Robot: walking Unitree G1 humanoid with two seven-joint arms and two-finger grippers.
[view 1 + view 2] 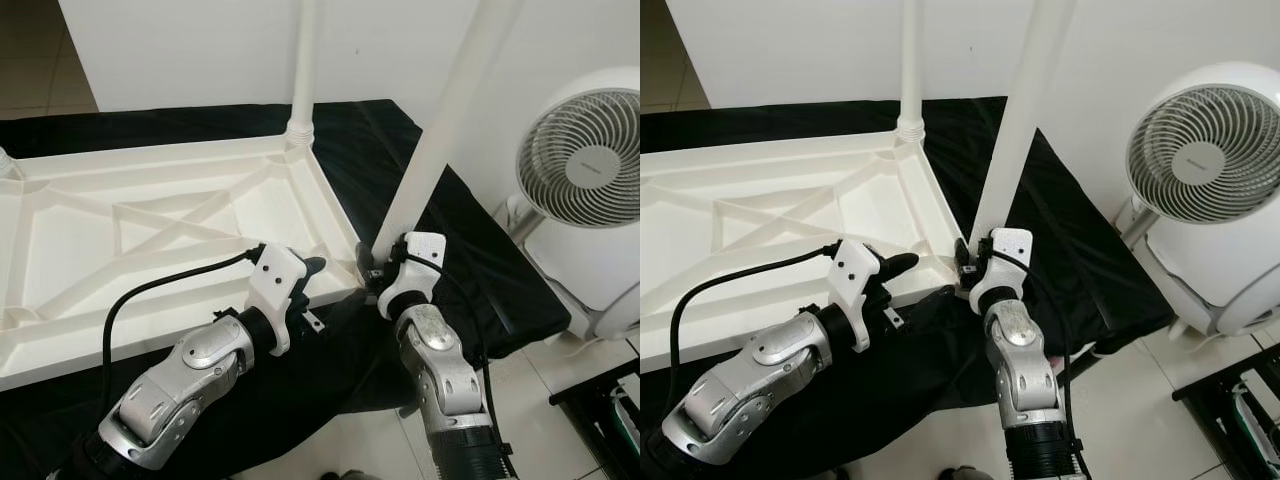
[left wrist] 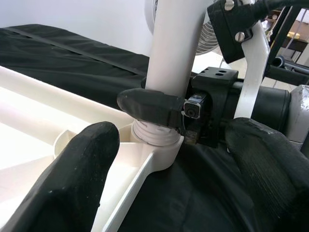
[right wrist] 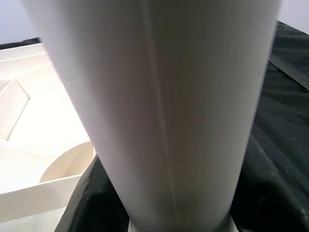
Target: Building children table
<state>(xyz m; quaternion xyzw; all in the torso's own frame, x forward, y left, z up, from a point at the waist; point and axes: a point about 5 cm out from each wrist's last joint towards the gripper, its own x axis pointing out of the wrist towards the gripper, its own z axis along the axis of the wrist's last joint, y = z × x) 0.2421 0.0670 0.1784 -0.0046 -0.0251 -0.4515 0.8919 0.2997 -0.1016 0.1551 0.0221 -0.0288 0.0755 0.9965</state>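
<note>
A black cloth [image 1: 470, 250] covers the work surface, with a fan [image 1: 585, 170] beside it near a white wall. The tabletop [image 1: 150, 230] lies upside down on the cloth. The right gripper [image 1: 375, 272] is clamped on the leg [image 1: 440, 130] just above the near corner socket. This leg stands upright in its socket. The left gripper [image 1: 312, 268], fingers apart, waits beside the corner. The far leg [image 1: 303, 60] stands upright.

Lower centre: right gripper [image 1: 372, 268] clamped on the leg base; lower left: left gripper [image 1: 312, 272], fingers spread, alongside.
</note>
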